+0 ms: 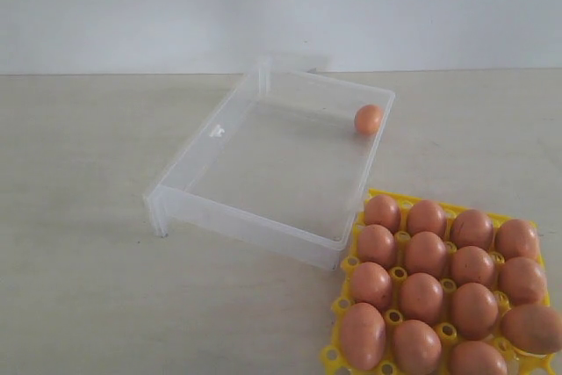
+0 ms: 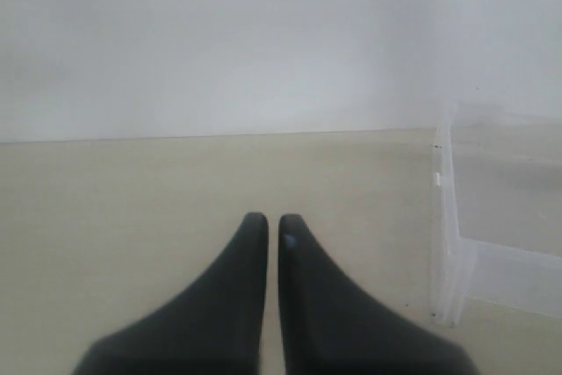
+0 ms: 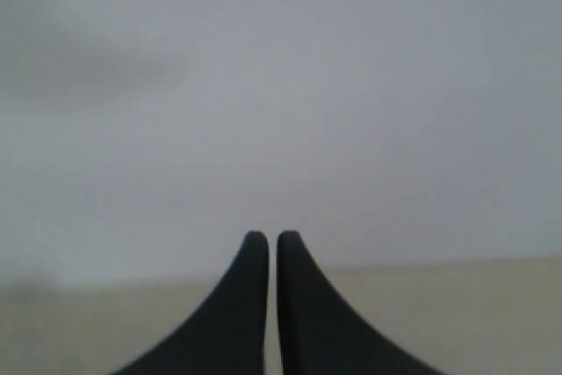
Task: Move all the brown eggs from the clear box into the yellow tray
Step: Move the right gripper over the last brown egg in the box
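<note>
Fifteen brown eggs counted in the yellow tray, which sits just beside the clear box, at the near right corner of the box as the exterior view shows it; the tray edge and the box wall look touching or almost touching there. The tray runs off the frame edge, so its outermost cups cannot be checked. One brown egg lies inside the box, on its floor, against the wall at the far right corner of the box. Both box and tray rest on the pale table, with a white wall behind the box. Left gripper: dark fingers brought together, only a thin slit between the tips, nothing between them; it hangs over bare table beside the box, and one corner of the box shows in the left wrist view, apart from the fingertips. Right gripper: clenched, tips all but meeting, empty; its view shows only blurred wall and a strip of table, so its place relative to the box cannot be told.
</note>
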### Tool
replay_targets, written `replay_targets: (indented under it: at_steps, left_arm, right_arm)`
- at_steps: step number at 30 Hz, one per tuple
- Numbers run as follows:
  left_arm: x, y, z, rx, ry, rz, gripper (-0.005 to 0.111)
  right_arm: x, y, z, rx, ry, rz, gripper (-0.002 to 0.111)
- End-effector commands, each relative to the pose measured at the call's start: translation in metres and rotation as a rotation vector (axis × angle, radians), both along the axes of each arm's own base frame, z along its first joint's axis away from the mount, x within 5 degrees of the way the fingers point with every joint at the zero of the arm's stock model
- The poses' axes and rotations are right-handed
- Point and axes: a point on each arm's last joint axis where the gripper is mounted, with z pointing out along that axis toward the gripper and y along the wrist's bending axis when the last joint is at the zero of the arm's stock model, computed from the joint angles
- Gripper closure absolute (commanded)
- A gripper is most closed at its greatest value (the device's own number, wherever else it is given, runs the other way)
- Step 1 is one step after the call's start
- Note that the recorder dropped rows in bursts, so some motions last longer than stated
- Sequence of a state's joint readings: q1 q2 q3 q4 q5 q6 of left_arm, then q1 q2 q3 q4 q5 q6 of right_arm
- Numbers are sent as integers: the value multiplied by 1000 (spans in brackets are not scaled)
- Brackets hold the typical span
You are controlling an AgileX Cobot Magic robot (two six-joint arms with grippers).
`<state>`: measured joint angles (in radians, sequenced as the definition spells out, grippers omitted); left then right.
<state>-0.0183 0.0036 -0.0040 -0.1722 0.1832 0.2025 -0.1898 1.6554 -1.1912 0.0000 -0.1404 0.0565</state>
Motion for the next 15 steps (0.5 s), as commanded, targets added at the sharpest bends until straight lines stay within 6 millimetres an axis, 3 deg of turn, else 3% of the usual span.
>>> replay_targets:
  at_steps: [1,5,10,13,15]
  left_arm:
    - [0,0,-1,2,-2,-3,103]
    - [0,0,-1,2,-2,-3,103]
    - [0,0,-1,2,-2,-3,103]
    - [0,0,-1,2,-2,-3,103]
    - [0,0,-1,2,-2,-3,103]
  right_arm:
    - [-17,26,-28,-125,560,33,109]
    - [-27,72,-37,-328,774,226,109]
    - [-28,124,-29,-350,975,290,109]
    - [-8,146,-33,-390,1104,332,109]
    - [24,167,-38,-339,1089,380,108]
